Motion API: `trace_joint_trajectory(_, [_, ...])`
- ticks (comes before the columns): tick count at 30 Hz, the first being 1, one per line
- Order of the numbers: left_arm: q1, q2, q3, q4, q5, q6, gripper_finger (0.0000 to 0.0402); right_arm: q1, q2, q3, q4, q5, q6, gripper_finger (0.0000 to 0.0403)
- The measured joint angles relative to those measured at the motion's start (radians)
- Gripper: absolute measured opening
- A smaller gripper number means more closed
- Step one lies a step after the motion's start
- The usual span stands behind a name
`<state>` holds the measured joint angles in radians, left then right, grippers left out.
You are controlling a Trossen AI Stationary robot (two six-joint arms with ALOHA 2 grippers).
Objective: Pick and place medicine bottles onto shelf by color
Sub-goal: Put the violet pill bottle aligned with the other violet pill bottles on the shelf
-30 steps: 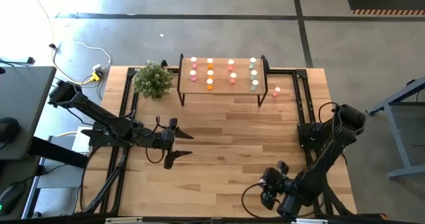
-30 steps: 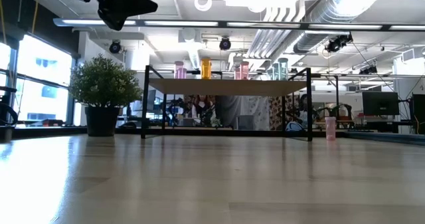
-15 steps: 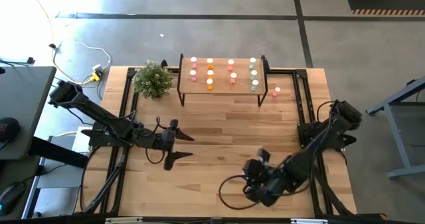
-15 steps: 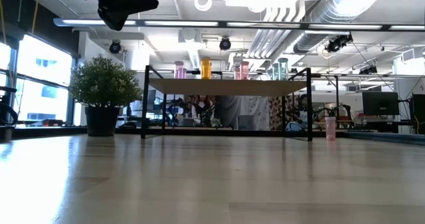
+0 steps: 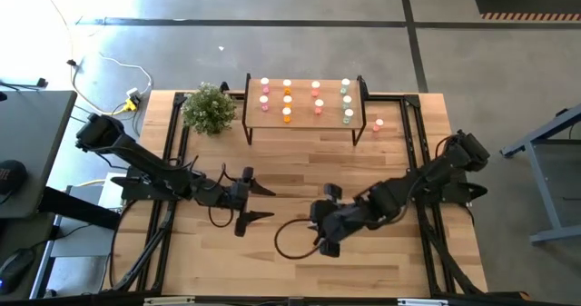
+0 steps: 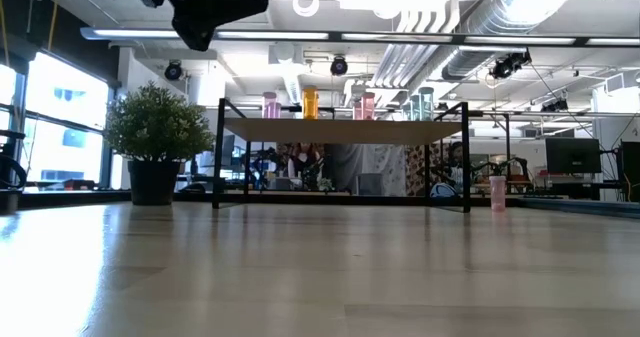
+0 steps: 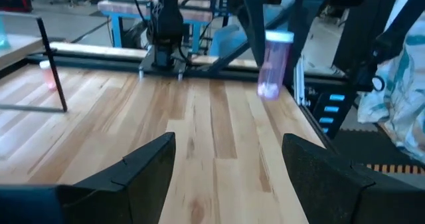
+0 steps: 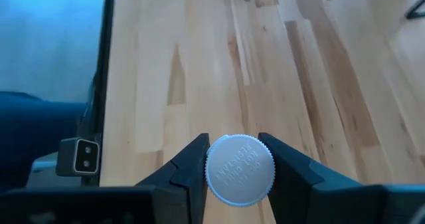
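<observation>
The desk (image 5: 300, 174) carries the shelf (image 5: 304, 124) at its far edge, with bottles (image 5: 288, 99) standing on it in rows by colour and one pink bottle (image 5: 379, 123) on the desk just right of it. The left gripper (image 5: 257, 202) hangs over the desk's left middle, fingers (image 7: 143, 167) spread wide and empty. The right gripper (image 5: 325, 245), near the middle, has its fingers (image 8: 192, 164) clamped on a white-capped bottle (image 8: 240, 169).
</observation>
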<state>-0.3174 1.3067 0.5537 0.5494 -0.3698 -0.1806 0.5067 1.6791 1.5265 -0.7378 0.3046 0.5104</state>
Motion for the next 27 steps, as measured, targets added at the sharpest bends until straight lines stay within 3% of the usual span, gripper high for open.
trace_joint_trajectory(9, [0.050,0.083,0.000,0.179,0.094,-0.006,0.0266,-0.103,0.000,0.000,0.075,-0.155,-0.192,0.0117])
trace_joint_trajectory(27, [0.188,0.207,0.113,0.178,0.324,-0.026,0.0266,-0.254,0.000,0.000,0.100,-0.344,-0.399,0.0117])
